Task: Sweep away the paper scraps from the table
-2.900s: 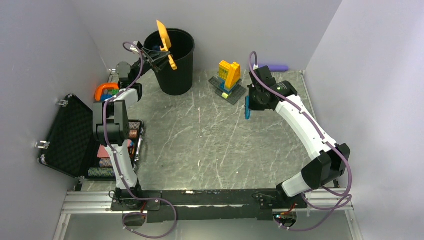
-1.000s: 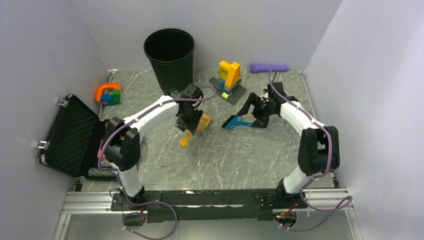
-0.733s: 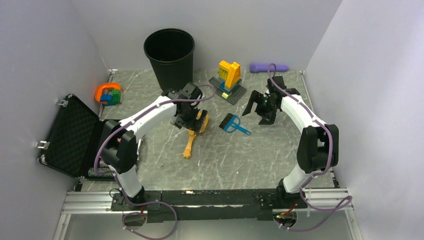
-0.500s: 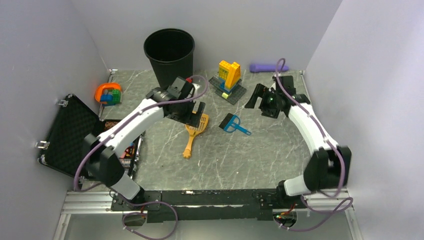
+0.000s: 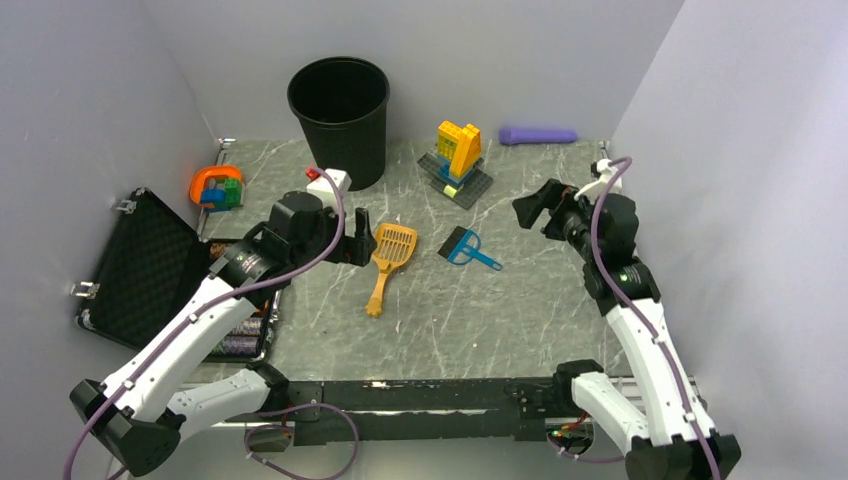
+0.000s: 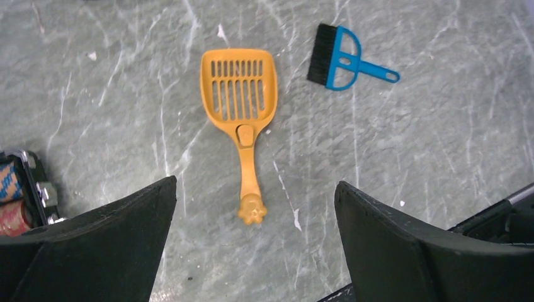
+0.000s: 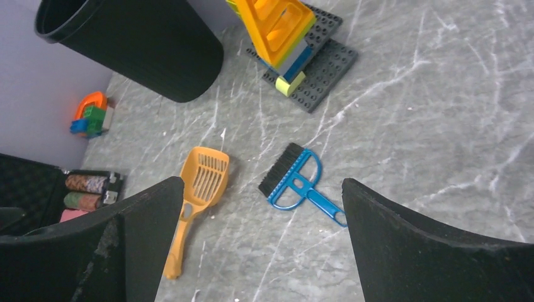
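Plainly left pincer [image 5: 358, 240] and right pincer [image 5: 535, 210] gape empty; both wrist views show scoop [image 6: 239, 88] and brush [image 6: 340, 60], only the right's the bin [image 7: 138, 44].

Bench [image 5: 520, 310]: grey-green marble patt., white veins. Scoop [image 5: 392, 247]: orange, slotted. Brush [image 5: 465, 247]: blue frame, black bristles. Bin [image 5: 340, 120]: plain black. Brick build [image 5: 458, 150]: yellow/orange, dark grey studded base. Cylinder [image 5: 538, 135]: purple. Case [image 5: 140, 275]: black, dimpled foam.
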`<state>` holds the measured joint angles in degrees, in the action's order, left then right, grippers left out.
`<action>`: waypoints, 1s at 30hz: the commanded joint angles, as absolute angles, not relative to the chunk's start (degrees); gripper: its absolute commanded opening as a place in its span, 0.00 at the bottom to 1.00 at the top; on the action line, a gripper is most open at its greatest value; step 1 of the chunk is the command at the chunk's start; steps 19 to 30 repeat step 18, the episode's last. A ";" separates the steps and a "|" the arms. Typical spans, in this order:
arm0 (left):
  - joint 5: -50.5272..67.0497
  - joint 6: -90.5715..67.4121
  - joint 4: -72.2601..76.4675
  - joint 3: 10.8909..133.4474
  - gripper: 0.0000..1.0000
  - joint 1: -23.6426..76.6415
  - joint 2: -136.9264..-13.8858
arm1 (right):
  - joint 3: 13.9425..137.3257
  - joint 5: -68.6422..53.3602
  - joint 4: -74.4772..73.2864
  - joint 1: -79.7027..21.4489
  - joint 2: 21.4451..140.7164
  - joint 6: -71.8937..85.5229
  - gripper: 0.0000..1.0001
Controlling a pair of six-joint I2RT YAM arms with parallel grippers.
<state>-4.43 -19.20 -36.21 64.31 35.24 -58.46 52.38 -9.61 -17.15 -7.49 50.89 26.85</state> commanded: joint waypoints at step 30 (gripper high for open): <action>-9.56 -26.61 -39.12 59.05 0.94 35.39 -50.92 | 47.72 -4.87 -21.88 -7.55 41.59 27.98 1.00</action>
